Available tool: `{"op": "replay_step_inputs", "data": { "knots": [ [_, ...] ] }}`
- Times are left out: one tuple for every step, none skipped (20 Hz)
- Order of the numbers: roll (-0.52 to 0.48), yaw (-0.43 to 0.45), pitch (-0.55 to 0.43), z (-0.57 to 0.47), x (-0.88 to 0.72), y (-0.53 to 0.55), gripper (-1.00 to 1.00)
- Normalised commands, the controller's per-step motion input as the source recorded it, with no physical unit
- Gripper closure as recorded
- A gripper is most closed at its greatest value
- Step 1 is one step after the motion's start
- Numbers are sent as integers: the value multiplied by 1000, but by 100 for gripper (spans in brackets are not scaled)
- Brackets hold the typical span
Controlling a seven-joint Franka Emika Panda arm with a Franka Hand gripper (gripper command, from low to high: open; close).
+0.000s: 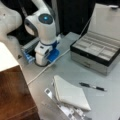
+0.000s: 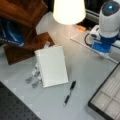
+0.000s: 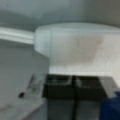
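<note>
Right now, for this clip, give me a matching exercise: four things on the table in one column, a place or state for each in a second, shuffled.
Things:
1. pen
2. notebook
3. compartment box
4. gripper

Places or states:
A. lid raised, trays showing
B. low on the table beside the blue part, by the white cable
C. closed and lying flat, a metal clip at its edge
D. lying between the notebook and the box

Pairs: 1-D, 2-C, 3-A, 4-B
</note>
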Motion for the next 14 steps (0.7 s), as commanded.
{"op": "replay_step_inputs", "data": {
  "knots": [
    [193, -120, -721, -565, -1000, -133, 100],
    [193, -128, -715, -564, -1000, -93, 100],
    [188, -140, -707, -569, -1000, -64, 100],
    [178, -152, -699, -568, -1000, -40, 100],
    [167, -161, -693, -559, -1000, -28, 100],
    [152, -171, -679, -529, -1000, -22, 100],
    [134, -179, -659, -522, -1000, -3, 100],
    [120, -197, -636, -521, -1000, 14, 100],
    [117, -205, -623, -512, -1000, 45, 100],
    [108, -196, -610, -508, -1000, 65, 100],
    [96, -191, -604, -506, -1000, 80, 100],
    [78, -186, -601, -494, -1000, 105, 100],
    [61, -180, -599, -485, -1000, 132, 100],
    [46, -175, -596, -470, -1000, 158, 100]
  ]
}}
